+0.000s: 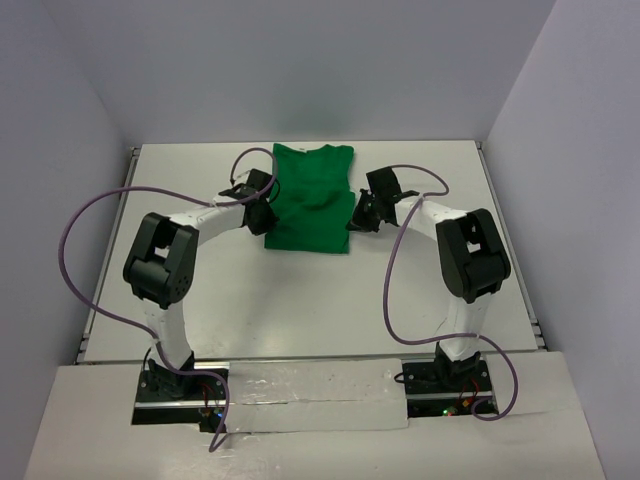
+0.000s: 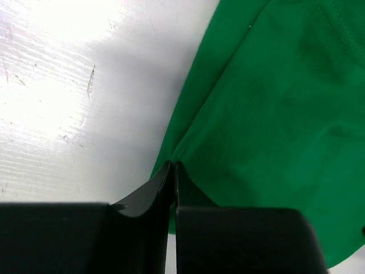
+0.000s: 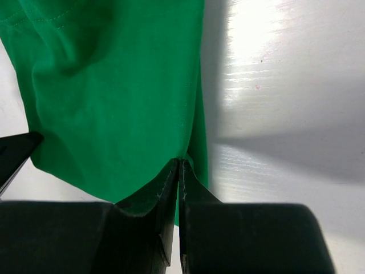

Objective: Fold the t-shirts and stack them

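Observation:
The bright green t-shirt [image 1: 310, 200] lies folded into a narrow rectangle on the white table [image 1: 180, 170], far centre. My left gripper [image 1: 266, 208] is shut on the shirt's left edge; in the left wrist view its closed tips [image 2: 173, 165] pinch the green cloth [image 2: 274, 114]. My right gripper [image 1: 358, 212] is shut on the shirt's right edge; in the right wrist view its tips [image 3: 179, 161] pinch the cloth [image 3: 114, 85]. The cloth bulges a little between the two grippers. The neck label is hidden.
Purple cables [image 1: 90, 215] loop from both arms over the table. Grey walls close in the table at the back and sides. Bare white table [image 3: 285, 85] lies right of the shirt and bare table [image 2: 68, 85] lies left of it.

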